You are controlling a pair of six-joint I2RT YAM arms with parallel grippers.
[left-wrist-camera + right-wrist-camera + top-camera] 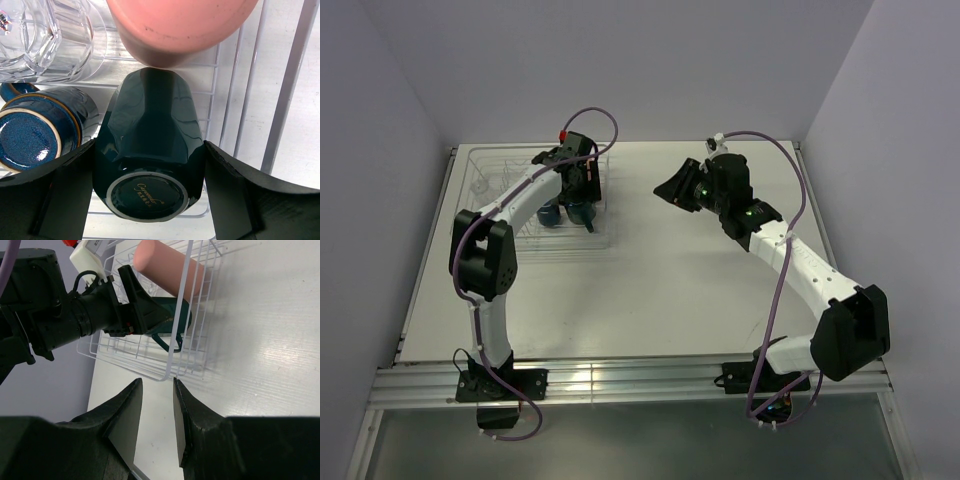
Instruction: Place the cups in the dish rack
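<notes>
The dish rack (pixel 485 170) stands at the table's back left, its wires showing in the left wrist view (pixel 287 100) and right wrist view (pixel 172 357). Inside it my left gripper (pixel 150 145) is shut on the teal mug (pixel 150 125), which has its base toward the camera. A navy mug (pixel 35 132) rests at its left, also bottom up. A clear glass tumbler (pixel 45 40) and the salmon-pink tumbler (pixel 175 25) lie beyond them. My right gripper (pixel 157 382) hovers open and empty over bare table, right of the rack (pixel 665 190).
The left arm (pixel 75 320) reaches across the rack from the near side. White table (pixel 720 290) spreads between the rack and the right arm. Grey walls close in the back and both sides.
</notes>
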